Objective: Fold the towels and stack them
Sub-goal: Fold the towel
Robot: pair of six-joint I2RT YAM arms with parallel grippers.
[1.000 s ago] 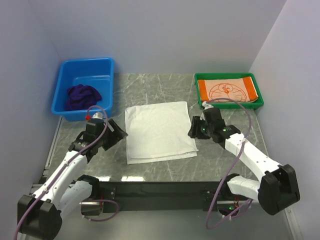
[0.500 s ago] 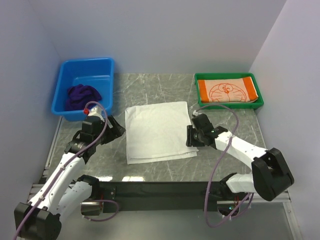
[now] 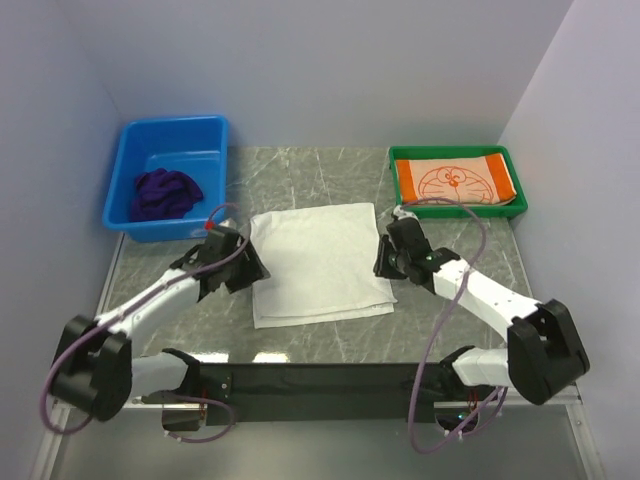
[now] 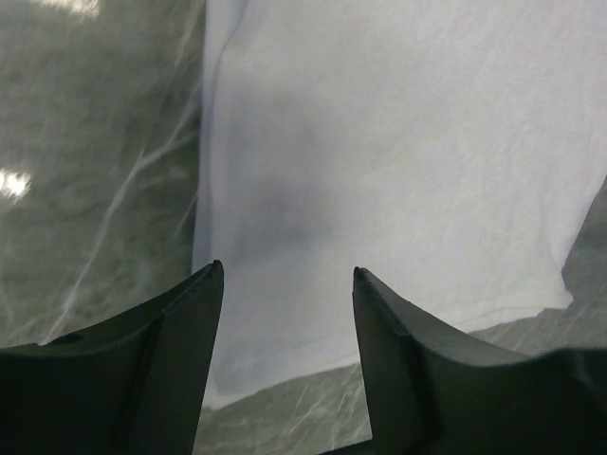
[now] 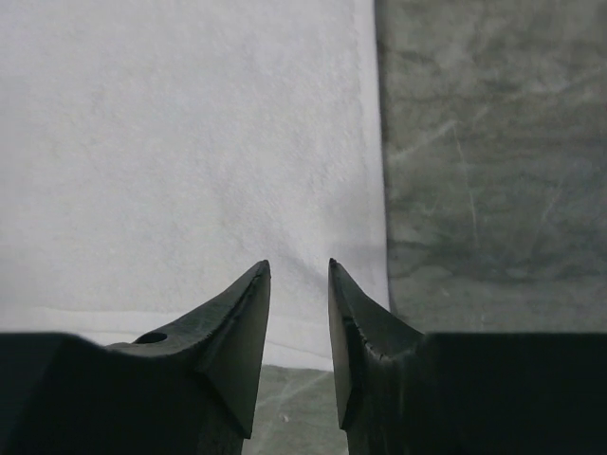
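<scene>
Lying flat in the middle of the table (image 3: 320,175), the white towel (image 3: 318,262) shows a second layer peeking out along its near edge, so it looks folded over once. The left gripper (image 3: 243,268) sits at the towel's left edge, low over the cloth. In the left wrist view its fingers (image 4: 175,351) stand wide apart with nothing between them, and the towel (image 4: 398,142) fills the space beyond, its near corner and left edge both visible against the grey marble.

The right gripper (image 3: 384,258) is at the towel's right edge. From the right wrist camera its fingers (image 5: 237,332) are parted by only a narrow gap and grip nothing; the towel's right border (image 5: 190,142) runs just beyond the tips.

The orange towel (image 3: 456,183) with its cartoon print lies folded flat in the green tray (image 3: 455,152) at the far right of the table. The dark purple towel (image 3: 165,193) sits crumpled in the blue bin (image 3: 175,124) at the far left, well apart from both arms.
</scene>
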